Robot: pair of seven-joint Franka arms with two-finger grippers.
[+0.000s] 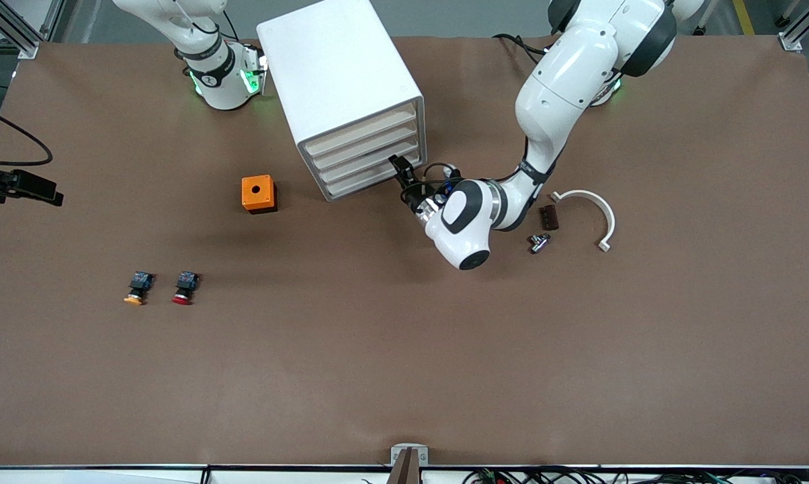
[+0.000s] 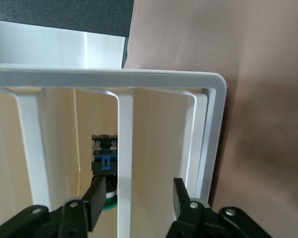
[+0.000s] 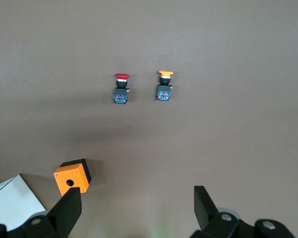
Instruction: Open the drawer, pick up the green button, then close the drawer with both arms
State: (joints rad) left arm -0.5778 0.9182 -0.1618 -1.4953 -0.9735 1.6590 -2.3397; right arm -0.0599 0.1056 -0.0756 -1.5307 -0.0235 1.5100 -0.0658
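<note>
Brown table (image 1: 404,349) under even light, perhaps grey floor (image 1: 458,17) past its edge.

Robot lab: aluminium framing (image 1: 15,30), cabling (image 1: 545,476).

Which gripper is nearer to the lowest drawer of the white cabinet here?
Left. The left gripper is right at the front of the second-lowest drawer, fingers astride its handle bar. The right gripper waits open above the table, at the cabinet's right-arm side.
</note>
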